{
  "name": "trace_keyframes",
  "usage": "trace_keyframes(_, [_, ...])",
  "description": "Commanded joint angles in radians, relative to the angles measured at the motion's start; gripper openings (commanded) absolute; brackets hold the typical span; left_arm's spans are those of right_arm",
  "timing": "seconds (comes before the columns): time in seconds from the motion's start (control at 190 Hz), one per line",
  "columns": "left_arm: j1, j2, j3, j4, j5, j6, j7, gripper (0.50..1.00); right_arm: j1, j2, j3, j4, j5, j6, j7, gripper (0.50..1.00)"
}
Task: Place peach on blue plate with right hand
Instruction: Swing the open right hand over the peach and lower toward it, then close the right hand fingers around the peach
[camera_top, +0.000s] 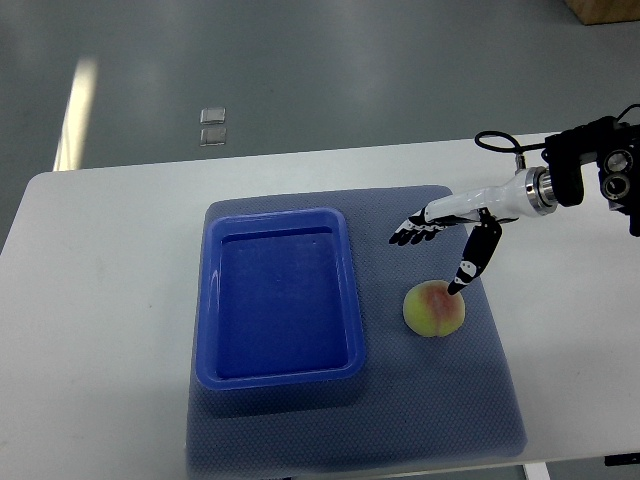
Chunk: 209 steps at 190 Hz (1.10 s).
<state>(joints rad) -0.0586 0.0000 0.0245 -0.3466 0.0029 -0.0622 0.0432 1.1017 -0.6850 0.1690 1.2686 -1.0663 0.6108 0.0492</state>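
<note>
- No readable brand, label or writing on anything.
- White bench (110, 300), grey-blue mat (480, 390) on it; grey glossy floor (330, 70) behind, with a light streak at left and two small square plates (212, 126).
- Blue plate (280, 380), a deep rectangular tray, sits on the mat's left half.
- Peach (434, 309) on the mat, just right of the plate, apart from it.
- Right hand (450, 235) above the peach, fingers spread, holding nothing; thumb tip at the peach's top.
</note>
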Motion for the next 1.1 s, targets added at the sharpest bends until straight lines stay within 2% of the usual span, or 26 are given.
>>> trace_keyframes(0.0, [0.0,0.0,0.0,0.0,-0.001,0.001,0.001,1.0,-0.025,-0.001,0.001,0.0,-0.003,0.0,0.0,0.932])
trace_keyframes(0.459, [0.0,0.0,0.0,0.001,-0.003,0.001,0.001,1.0,-0.111,0.01,0.003,0.002,-0.012,0.0,-0.005,0.932])
trace_keyframes(0.728, [0.0,0.0,0.0,0.006,-0.003,0.001,0.0,1.0,-0.163,0.021,0.003,0.0,-0.044,-0.092,0.008,0.926])
trace_keyframes(0.78, [0.0,0.0,0.0,0.006,-0.003,0.001,0.0,1.0,-0.163,0.021,0.003,0.0,-0.044,-0.092,0.008,0.926])
trace_keyframes(0.822, [0.0,0.0,0.0,0.006,-0.003,0.001,0.001,1.0,-0.171,0.027,0.003,0.0,-0.046,-0.126,0.009,0.897])
trace_keyframes(0.849, [0.0,0.0,0.0,0.006,-0.003,0.001,0.001,1.0,-0.177,0.03,0.003,0.0,-0.047,-0.144,0.009,0.854])
trace_keyframes(0.902, [0.0,0.0,0.0,0.006,-0.003,0.001,0.001,1.0,-0.177,0.03,0.003,0.0,-0.047,-0.145,0.009,0.854])
trace_keyframes(0.907, [0.0,0.0,0.0,0.006,-0.003,0.001,0.001,1.0,-0.18,0.036,0.003,0.0,-0.047,-0.173,0.009,0.763])
trace_keyframes(0.912, [0.0,0.0,0.0,0.006,-0.003,0.001,0.001,1.0,-0.18,0.038,0.003,0.0,-0.047,-0.177,0.009,0.736])
trace_keyframes(0.917, [0.0,0.0,0.0,0.006,-0.003,0.001,0.001,1.0,-0.18,0.038,0.003,0.0,-0.047,-0.177,0.009,0.735])
trace_keyframes(0.923, [0.0,0.0,0.0,0.006,-0.003,0.001,0.0,1.0,-0.181,0.039,0.003,0.0,-0.047,-0.18,0.009,0.709])
trace_keyframes(0.933, [0.0,0.0,0.0,0.006,-0.003,0.001,0.0,1.0,-0.181,0.039,0.003,0.0,-0.047,-0.18,0.009,0.709])
trace_keyframes(0.938, [0.0,0.0,0.0,0.006,-0.003,0.001,0.001,1.0,-0.181,0.039,0.003,0.0,-0.047,-0.184,0.008,0.679])
trace_keyframes(0.944, [0.0,0.0,0.0,0.006,-0.003,0.001,0.001,1.0,-0.181,0.039,0.003,0.0,-0.047,-0.184,0.008,0.678])
trace_keyframes(0.949, [0.0,0.0,0.0,0.006,-0.003,0.001,0.0,1.0,-0.181,0.041,0.003,0.0,-0.047,-0.187,0.008,0.646])
trace_keyframes(0.996, [0.0,0.0,0.0,0.006,-0.003,0.001,0.0,1.0,-0.181,0.041,0.003,0.0,-0.047,-0.187,0.008,0.646])
trace_keyframes(1.002, [0.0,0.0,0.0,0.006,-0.003,0.001,0.0,1.0,-0.183,0.039,0.003,0.0,-0.047,-0.191,0.008,0.532])
trace_keyframes(1.012, [0.0,0.0,0.0,0.008,-0.003,0.001,0.0,1.0,-0.183,0.039,0.003,0.0,-0.047,-0.189,0.008,0.513])
trace_keyframes(1.023, [0.0,0.0,0.0,0.008,-0.003,0.001,0.001,1.0,-0.181,0.038,0.003,0.0,-0.047,-0.189,0.008,0.5])
trace_keyframes(1.097, [0.0,0.0,0.0,0.008,-0.003,0.001,0.0,1.0,-0.178,0.035,0.003,0.0,-0.046,-0.189,0.008,0.5])
